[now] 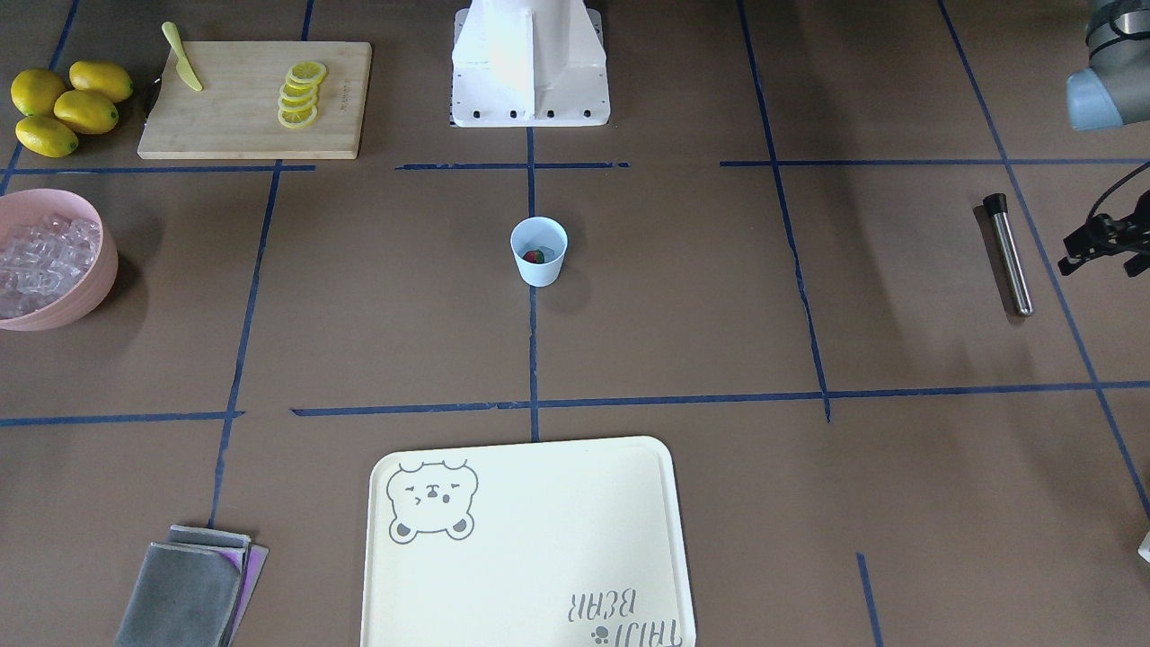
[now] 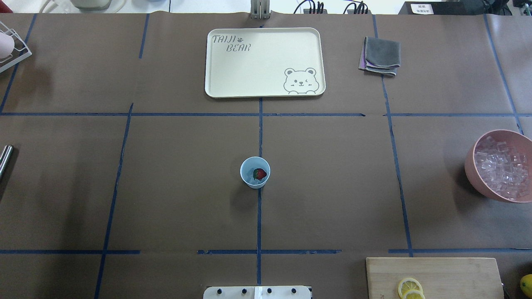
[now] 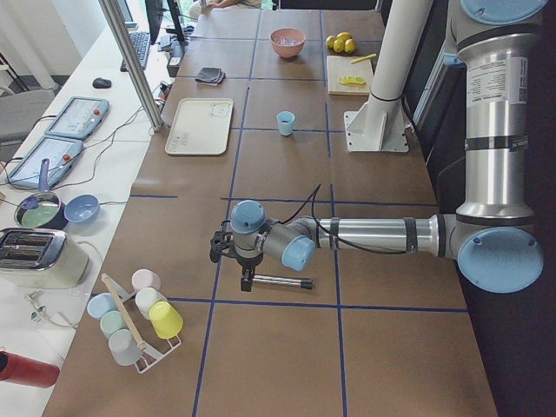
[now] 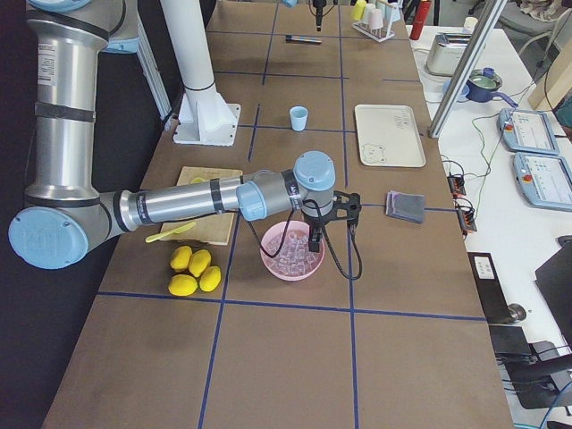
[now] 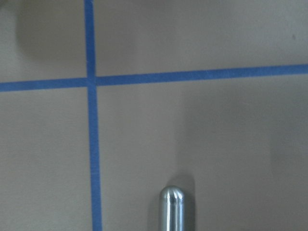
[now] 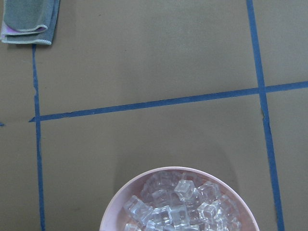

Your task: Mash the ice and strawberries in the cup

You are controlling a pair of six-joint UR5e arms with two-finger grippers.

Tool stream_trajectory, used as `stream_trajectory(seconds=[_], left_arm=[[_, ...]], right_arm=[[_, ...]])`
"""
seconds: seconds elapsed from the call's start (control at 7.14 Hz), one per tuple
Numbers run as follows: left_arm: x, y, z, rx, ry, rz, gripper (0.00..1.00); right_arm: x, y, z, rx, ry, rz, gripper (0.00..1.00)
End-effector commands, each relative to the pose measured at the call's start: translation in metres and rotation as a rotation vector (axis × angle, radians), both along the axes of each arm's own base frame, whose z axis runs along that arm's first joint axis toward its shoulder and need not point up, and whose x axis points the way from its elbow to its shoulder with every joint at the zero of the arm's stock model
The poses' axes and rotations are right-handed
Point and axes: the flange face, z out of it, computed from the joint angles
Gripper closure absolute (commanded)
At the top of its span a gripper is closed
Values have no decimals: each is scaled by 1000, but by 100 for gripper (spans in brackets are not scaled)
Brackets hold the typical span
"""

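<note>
The pale blue cup (image 2: 254,172) stands upright at the table's middle with the red strawberry (image 2: 259,174) inside. I cannot tell whether ice lies in the cup. The ice (image 2: 501,168) fills a pink bowl (image 2: 471,166) on the robot's right. My right gripper (image 4: 315,243) hangs just above that ice; it is open. My left gripper (image 3: 248,278) hovers over the rounded end of a steel muddler (image 1: 1010,256) lying on the table; its fingers do not show clearly. The muddler's rounded tip shows in the left wrist view (image 5: 172,209).
A cutting board (image 1: 256,99) with lemon slices and a yellow knife (image 1: 182,57) sits beside whole lemons (image 1: 67,106). A cream tray (image 1: 526,544) and a folded grey cloth (image 1: 193,589) lie at the far side. A rack of cups (image 3: 139,317) stands beyond the muddler.
</note>
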Motion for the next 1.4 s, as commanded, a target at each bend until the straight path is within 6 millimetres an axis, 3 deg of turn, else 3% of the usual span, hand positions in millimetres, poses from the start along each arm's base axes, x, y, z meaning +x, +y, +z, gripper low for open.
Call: stream_trajectory(seconds=[0.0,0.14,0.28,0.42,0.56,0.7,1.12,1.26], left_arm=[[-89,0,-2,-16,31,32,0],[-99,3,-16,-68,32,32,0],[-98,9,-44,-117,33,32,0],[-99,21,-50,-135,32,29,0],[-98,27,-48,-144,33,29,0],[-98,32,-43,-143,33,30,0],[-95,31,-44,-129,33,42,0],[-93,36,-33,-148,33,47,0]], right_arm=[[48,11,33,19,89,-114,1],[62,17,38,11,90,-123,1],[63,25,45,1,89,-130,1],[63,30,52,-10,86,-133,1],[62,26,49,-6,88,-132,1],[61,26,60,-23,78,-132,1],[51,12,46,13,106,-162,1],[51,4,42,25,156,-170,1]])
